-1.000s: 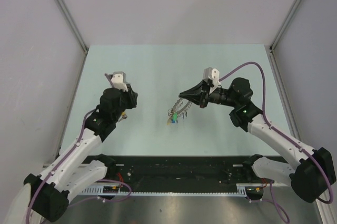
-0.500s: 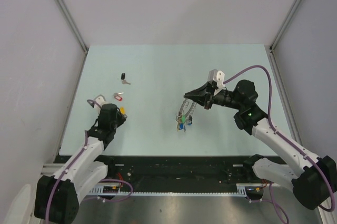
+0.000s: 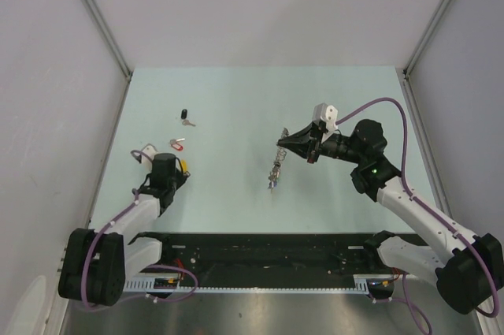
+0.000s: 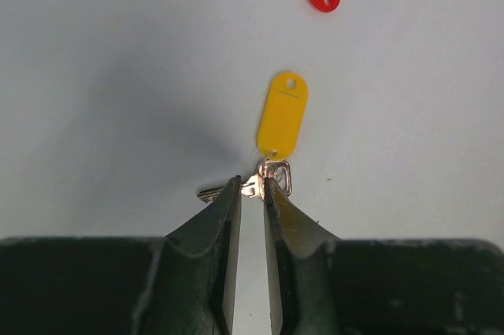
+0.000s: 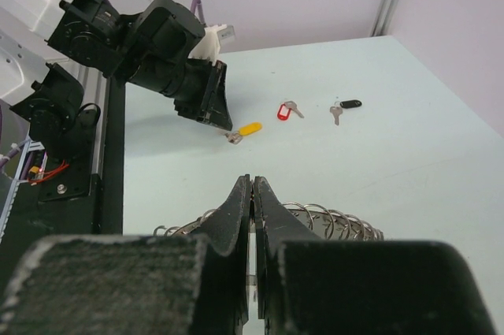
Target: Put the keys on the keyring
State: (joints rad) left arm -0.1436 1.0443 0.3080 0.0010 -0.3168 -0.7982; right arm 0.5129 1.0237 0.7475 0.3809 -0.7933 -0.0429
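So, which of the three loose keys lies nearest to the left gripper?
The yellow-tagged key: its metal end sits at the tips of the left gripper, while the red key and the black key lie farther away.

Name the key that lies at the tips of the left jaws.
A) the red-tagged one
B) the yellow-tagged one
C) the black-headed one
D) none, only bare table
B: in the left wrist view the yellow-tagged key has its metal end right at the tips of the left jaws.

overhead looks down; both wrists see yellow key (image 4: pixel 281 114).
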